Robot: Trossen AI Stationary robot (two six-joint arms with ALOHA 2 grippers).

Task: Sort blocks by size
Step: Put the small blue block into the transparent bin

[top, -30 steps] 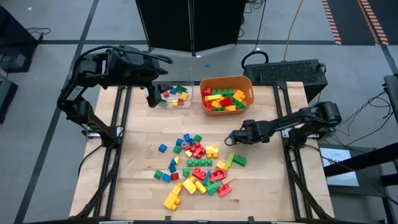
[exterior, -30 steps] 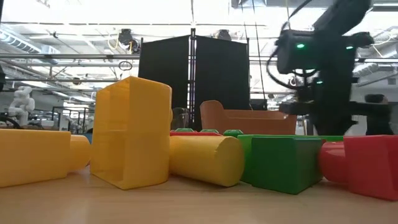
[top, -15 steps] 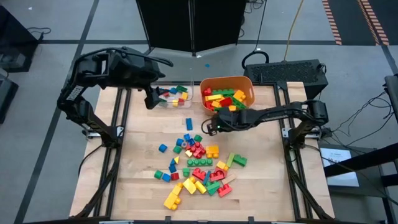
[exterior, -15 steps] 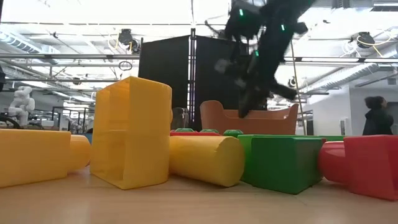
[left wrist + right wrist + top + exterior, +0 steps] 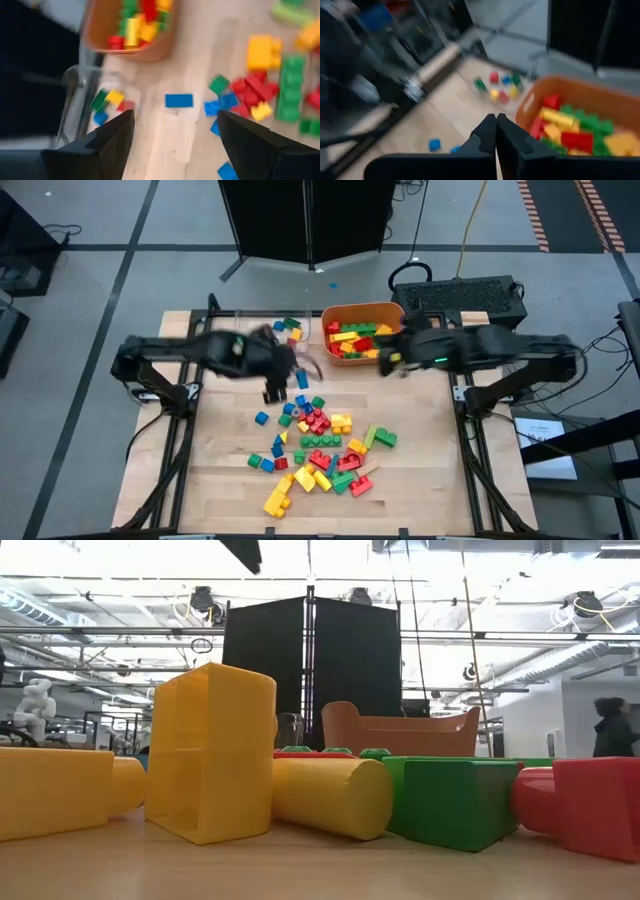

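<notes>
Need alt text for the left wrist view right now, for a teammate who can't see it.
The left gripper, fingers wide open and empty, hangs above the wooden table with a flat blue block lying between them. An orange tub of blocks and a scattered pile of blocks lie beyond.

A rounded orange plastic tub (image 5: 398,315) is sitting near the far edge of the light wooden table (image 5: 420,470). Just beside it, a clear plastic tray (image 5: 262,317) is lying. A person (image 5: 606,727) is standing in the room behind.
</notes>
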